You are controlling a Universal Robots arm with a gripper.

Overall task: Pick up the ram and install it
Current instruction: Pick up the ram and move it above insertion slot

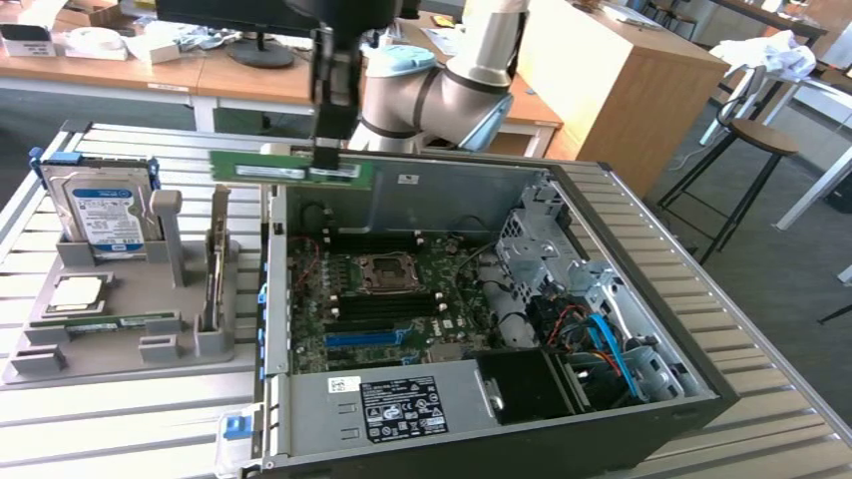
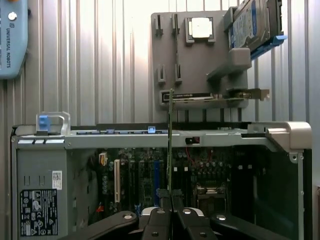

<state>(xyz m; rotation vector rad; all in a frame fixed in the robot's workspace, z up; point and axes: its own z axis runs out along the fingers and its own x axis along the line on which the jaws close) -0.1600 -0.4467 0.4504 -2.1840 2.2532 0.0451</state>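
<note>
Clamping the ram (image 1: 273, 168) between its closed fingers, the pincer (image 1: 326, 160) hangs from the grey robot arm (image 1: 426, 100); the green stick is held level and clear of everything else, gripped nearer one end, with most of its length reaching out to the exterior view's left of the pincer; in the wrist view it is seen edge-on as a thin upright line running away from the fingertips (image 2: 159, 210). Directly under the pincer is the rim of an open computer case (image 1: 639, 299) lying on its side; further below and inside it sits the main board (image 1: 386, 299) with its square socket and dark slots, and beyond that a silver box (image 1: 399, 404) bearing a black label. Off to the exterior view's left of the pincer and lower down stands a grey holder (image 1: 120, 354); it carries an upright hard drive (image 1: 107, 210) with a blue-white label and a flat square silver chip (image 1: 78, 291). Case and holder both rest on a table (image 1: 134, 429) of pale metal slats. Behind the pincer, the room holds wooden desks (image 1: 239, 85), a tall wooden cabinet (image 1: 626, 80) and a round stool (image 1: 759, 135) on grey flooring.
</note>
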